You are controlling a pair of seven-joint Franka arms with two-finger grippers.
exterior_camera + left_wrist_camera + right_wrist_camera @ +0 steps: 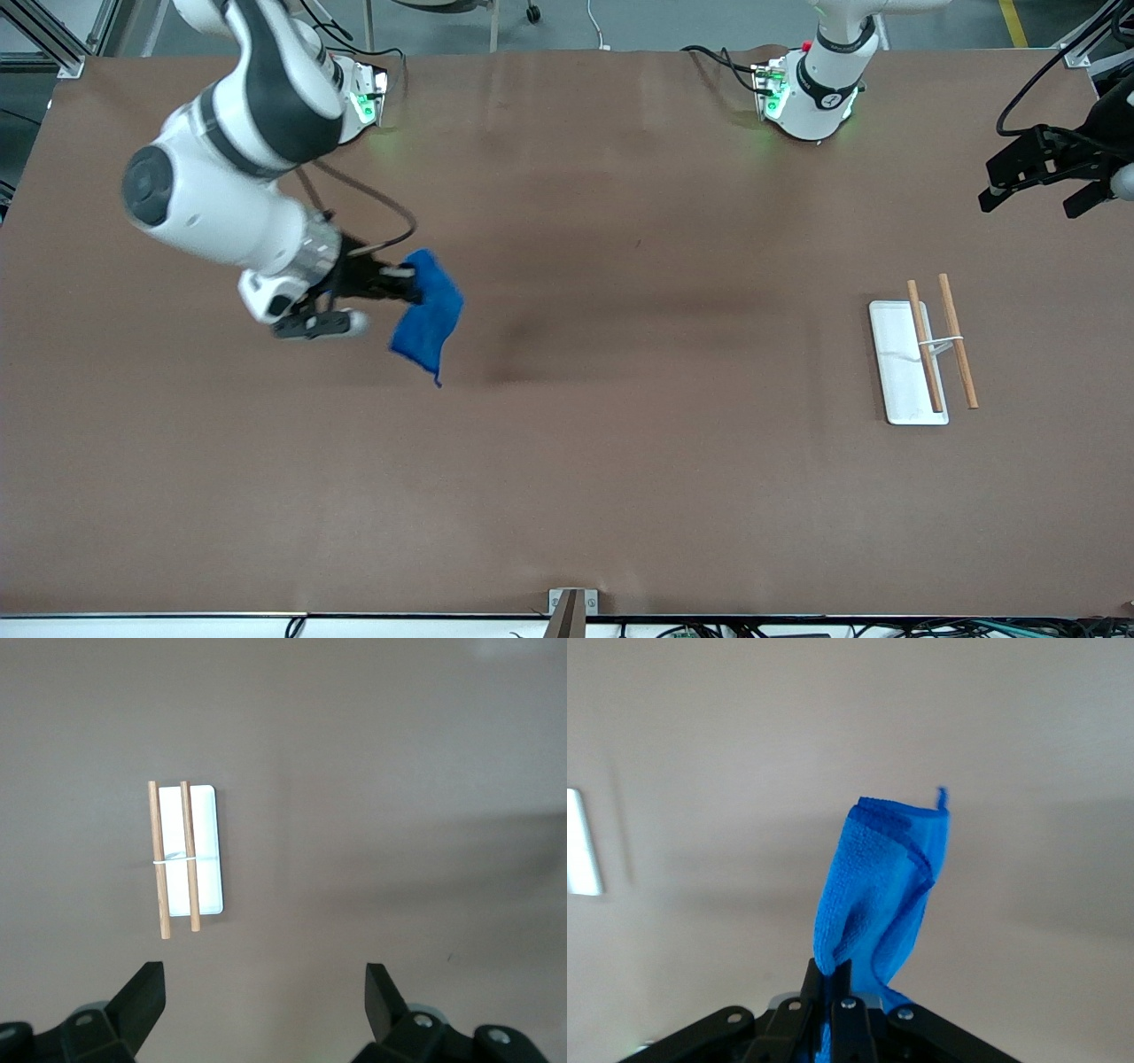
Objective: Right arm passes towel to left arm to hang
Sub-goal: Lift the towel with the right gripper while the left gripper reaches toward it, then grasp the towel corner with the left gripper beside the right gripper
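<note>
Right pincer (403, 282) clamped on towel (430, 321) above table — left pincer (264, 1003) waits, spread wide, empty.

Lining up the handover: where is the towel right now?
The towel hangs from the shut right gripper, lifted over the right arm's end of the table.

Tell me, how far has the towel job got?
Done: the right end effector has lifted the towel and holds it, shut, over the table. In hand: carrying it. Left: the handover; the left end effector waits open above the rack, which holds no towel.
</note>
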